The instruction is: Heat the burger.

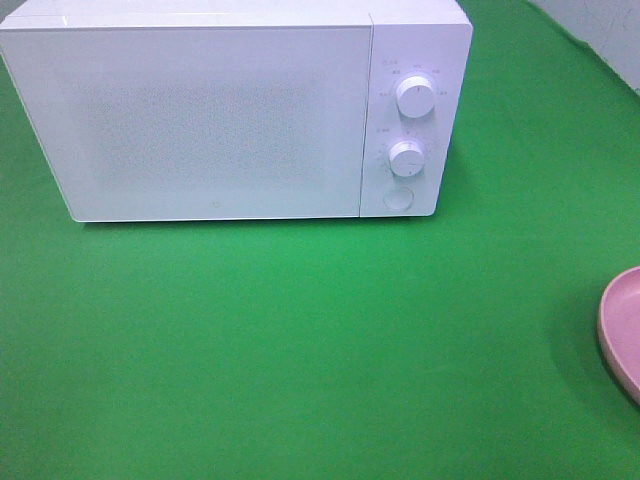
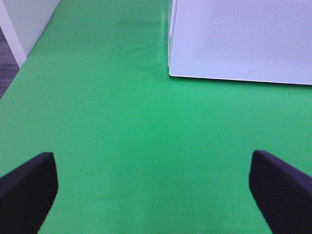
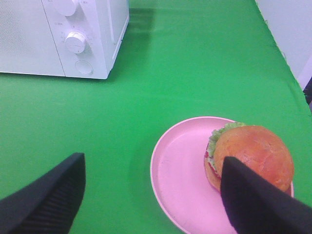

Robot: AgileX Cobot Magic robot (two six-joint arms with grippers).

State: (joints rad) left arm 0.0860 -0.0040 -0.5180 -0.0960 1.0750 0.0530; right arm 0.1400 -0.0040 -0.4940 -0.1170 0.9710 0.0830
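Opening step, judged: microwave [image 1: 215, 115] door closed, nothing grasped. The burger [image 3: 251, 158] sits on the pink plate [image 3: 178, 178] on the green counter [image 1: 300, 340]. Left tool [image 2: 153, 187] and right tool [image 3: 151, 195] both gape, empty. Next move calls for opening the door.

The pink plate [image 1: 622, 330] is cut off at the exterior view's right edge, hiding the burger [image 3: 253, 153] there.

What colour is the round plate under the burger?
The round plate is pink, clearest in the right wrist view.
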